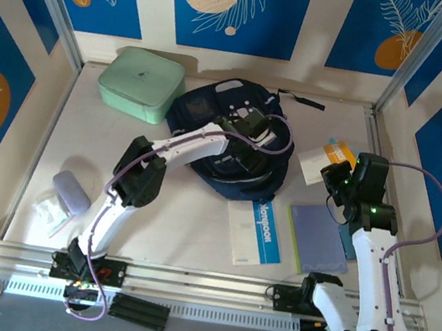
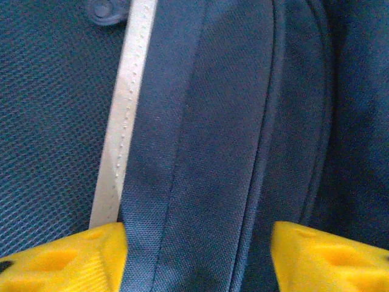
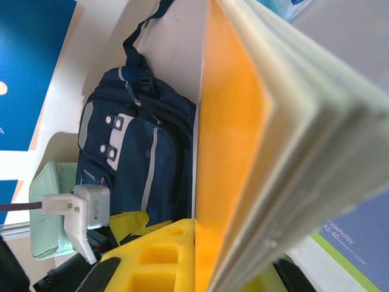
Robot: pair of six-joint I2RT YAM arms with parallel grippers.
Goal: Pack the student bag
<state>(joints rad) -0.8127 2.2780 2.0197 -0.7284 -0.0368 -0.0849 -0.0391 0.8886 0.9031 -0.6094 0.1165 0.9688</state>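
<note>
The left gripper point(image 2: 199, 246) sits with fingers apart astride a navy ridge of the student bag point(image 1: 206, 103), pinching or not I cannot tell; the right gripper point(image 3: 216, 267) clamps an orange-covered book point(image 3: 231, 152). The right wrist view gives the bag's grey stripe and white patches, partly covered by the left arm point(image 1: 182, 144) from above, mid-back on the worktop point(image 1: 184, 232)

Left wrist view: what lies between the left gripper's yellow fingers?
A raised fold of the student bag, navy fabric beside its grey stripe, fills the gap of the left gripper, in the left wrist view; whether it is pinched is unclear.
</note>
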